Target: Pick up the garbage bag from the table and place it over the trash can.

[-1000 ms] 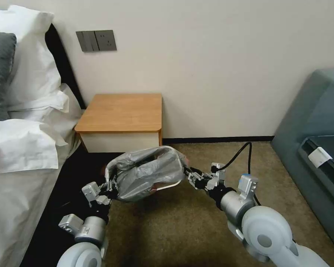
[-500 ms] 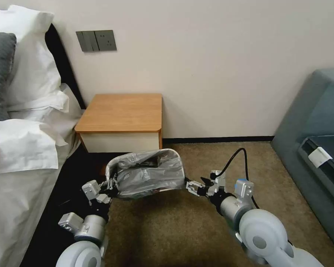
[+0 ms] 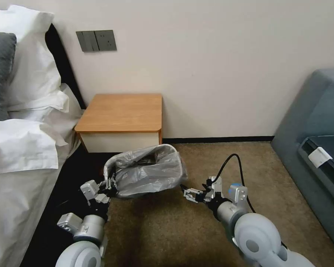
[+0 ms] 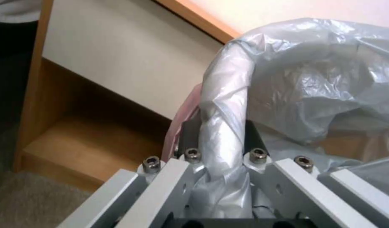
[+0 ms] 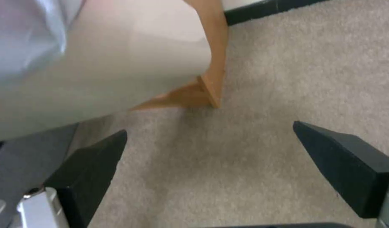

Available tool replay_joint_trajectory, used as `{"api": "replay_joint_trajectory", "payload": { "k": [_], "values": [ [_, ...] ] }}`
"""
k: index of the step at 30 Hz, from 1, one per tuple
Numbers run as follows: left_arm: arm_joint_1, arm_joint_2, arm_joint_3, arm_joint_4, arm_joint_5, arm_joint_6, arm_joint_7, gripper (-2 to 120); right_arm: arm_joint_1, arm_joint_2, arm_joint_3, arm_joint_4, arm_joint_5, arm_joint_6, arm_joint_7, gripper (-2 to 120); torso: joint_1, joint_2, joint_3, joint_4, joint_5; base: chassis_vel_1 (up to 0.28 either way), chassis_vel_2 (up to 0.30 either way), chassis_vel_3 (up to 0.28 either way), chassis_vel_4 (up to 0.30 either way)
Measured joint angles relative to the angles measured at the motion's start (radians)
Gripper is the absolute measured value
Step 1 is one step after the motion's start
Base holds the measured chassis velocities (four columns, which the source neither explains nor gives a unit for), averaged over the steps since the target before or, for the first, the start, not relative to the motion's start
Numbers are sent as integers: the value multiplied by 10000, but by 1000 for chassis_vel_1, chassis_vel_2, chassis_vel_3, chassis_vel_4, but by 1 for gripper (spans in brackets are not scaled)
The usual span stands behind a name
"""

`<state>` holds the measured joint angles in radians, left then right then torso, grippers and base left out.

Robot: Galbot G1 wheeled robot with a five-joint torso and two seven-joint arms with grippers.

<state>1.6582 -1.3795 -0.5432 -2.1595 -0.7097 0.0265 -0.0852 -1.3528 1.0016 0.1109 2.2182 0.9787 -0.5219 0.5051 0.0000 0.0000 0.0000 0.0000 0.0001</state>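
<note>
The grey crinkly garbage bag (image 3: 146,171) is draped over the trash can, which stands on the carpet in front of the table (image 3: 122,111). My left gripper (image 3: 110,184) is shut on the bag's rolled edge at the can's left side. In the left wrist view that gripper (image 4: 220,139) pinches the bag (image 4: 313,76) folded over the rim, with a pinkish edge beside it. My right gripper (image 3: 185,192) hangs open just right of the bag and apart from it. Its black fingers (image 5: 89,164) spread over bare carpet, beside the cream trash can (image 5: 118,63) wall.
A bed with white pillows (image 3: 29,74) borders the left. A grey sofa (image 3: 315,141) stands on the right. Open carpet (image 3: 219,163) lies between the can and the sofa. The nightstand's leg (image 5: 213,85) rests just behind the can.
My right gripper let go of the bag's right edge, opened and drew back toward me. The bag settled lower over the can. The left gripper kept its hold.
</note>
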Motion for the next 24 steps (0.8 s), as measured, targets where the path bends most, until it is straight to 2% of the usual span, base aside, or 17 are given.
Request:
{"api": "replay_joint_trajectory", "payload": {
  "k": [3,6,7,8,10,11,13,15,16,18,20,21,24],
  "values": [
    [-4,-2,-78,-22,-145,167,-73,5,-359,-127,180,212,-2,139,-376,100,0,0,0,1,-2,0,0,0,0],
    [-46,-2,-440,-95,-873,708,-308,5,-1679,-379,928,148,-412,1518,-3276,100,0,0,0,-1,-3,0,0,0,0],
    [-46,-2,-440,-95,-873,708,-308,5,-1679,-379,928,148,-412,1518,-3276,100,0,0,0,-1,-3,0,0,0,0],
    [-43,8,-580,-137,-1131,885,-365,5,-2147,-278,1134,8,-451,2213,-4166,100,0,1,0,0,-2,0,0,0,0],
    [-23,40,-716,-215,-1506,1100,-509,5,-2859,70,1496,-185,-152,2934,-5483,100,0,1,0,0,-1,0,0,0,0],
    [-23,40,-716,-215,-1506,1100,-509,5,-2859,70,1496,-185,-152,2934,-5483,100,0,1,0,0,-1,0,0,0,0],
    [31,73,-803,-316,-1895,1313,-632,5,-3371,551,1718,-319,889,3429,-6554,100,0,0,-1,-3,-1,0,0,0,0],
    [74,94,-817,-398,-2236,1454,-716,5,-3447,969,1786,-344,2267,3555,-6905,100,1,1,-1,-1,-2,0,0,0,0],
    [74,94,-817,-398,-2236,1454,-716,5,-3447,969,1786,-344,2267,3555,-6905,100,1,1,-1,-1,-2,0,0,0,0],
    [76,94,-803,-443,-2506,1545,-775,5,-3222,1354,1810,-354,3973,3530,-6928,100,0,1,-1,-1,-2,0,0,0,0],
    [72,89,-776,-457,-2716,1611,-811,5,-2882,1685,1802,-380,5047,3480,-6712,100,0,0,0,0,-3,0,0,0,0],
    [72,89,-776,-457,-2716,1611,-811,5,-2882,1685,1802,-380,5047,3480,-6712,100,0,0,0,0,-3,0,0,0,0],
    [74,90,-767,-540,-3078,1755,-878,5,-2246,2059,1758,-582,6143,3373,-6324,100,0,0,0,1,-1,0,0,0,0]
  ]
}}
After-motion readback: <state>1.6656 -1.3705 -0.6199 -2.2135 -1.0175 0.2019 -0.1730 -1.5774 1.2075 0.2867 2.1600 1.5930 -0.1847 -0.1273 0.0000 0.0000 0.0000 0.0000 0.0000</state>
